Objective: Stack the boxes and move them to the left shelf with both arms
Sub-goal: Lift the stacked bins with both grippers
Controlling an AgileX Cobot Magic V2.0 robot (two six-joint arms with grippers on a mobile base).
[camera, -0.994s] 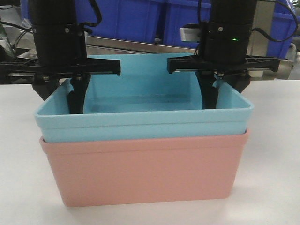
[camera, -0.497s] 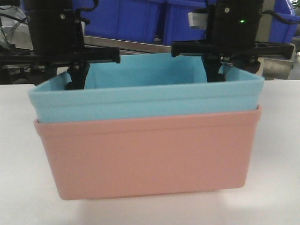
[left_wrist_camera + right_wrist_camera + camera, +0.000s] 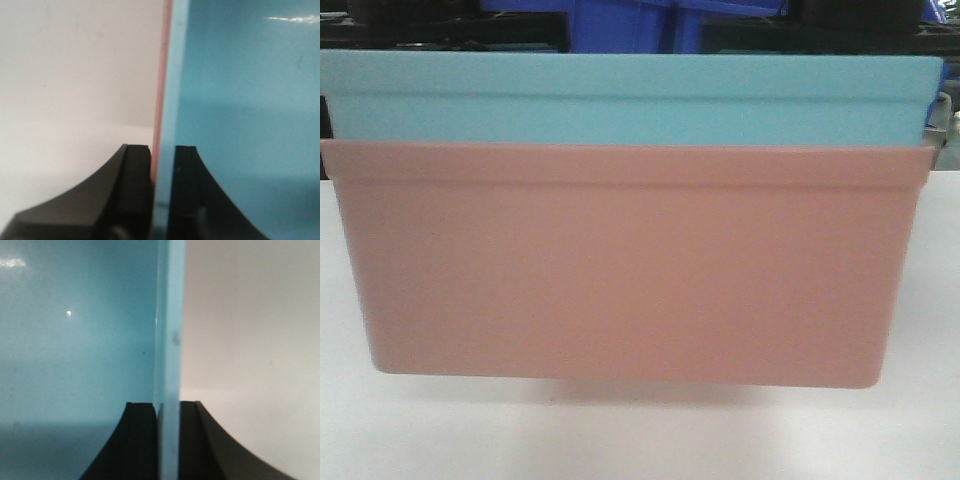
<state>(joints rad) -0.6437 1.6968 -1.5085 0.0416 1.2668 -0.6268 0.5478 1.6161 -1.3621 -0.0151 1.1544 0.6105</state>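
Observation:
The turquoise box (image 3: pixel 620 100) sits nested inside the salmon pink box (image 3: pixel 620 260), and the stack fills the front view, held above the white table (image 3: pixel 620 440) with a faint shadow under it. In the left wrist view my left gripper (image 3: pixel 162 150) is shut on the stack's side wall, pink rim (image 3: pixel 161 75) and turquoise rim (image 3: pixel 172 75) pinched together. In the right wrist view my right gripper (image 3: pixel 167 405) is shut on the opposite turquoise wall (image 3: pixel 167 315). The fingers of both grippers are hidden behind the boxes in the front view. The left shelf is out of view.
Dark blue storage bins (image 3: pixel 620 25) show just above the stack at the back. White tabletop lies outside the boxes beside each gripper (image 3: pixel 75 75) (image 3: pixel 250 315).
The stacked boxes have risen and come closer to the front camera, now covering the fingers of both grippers. Both grippers keep their hold on the side walls.

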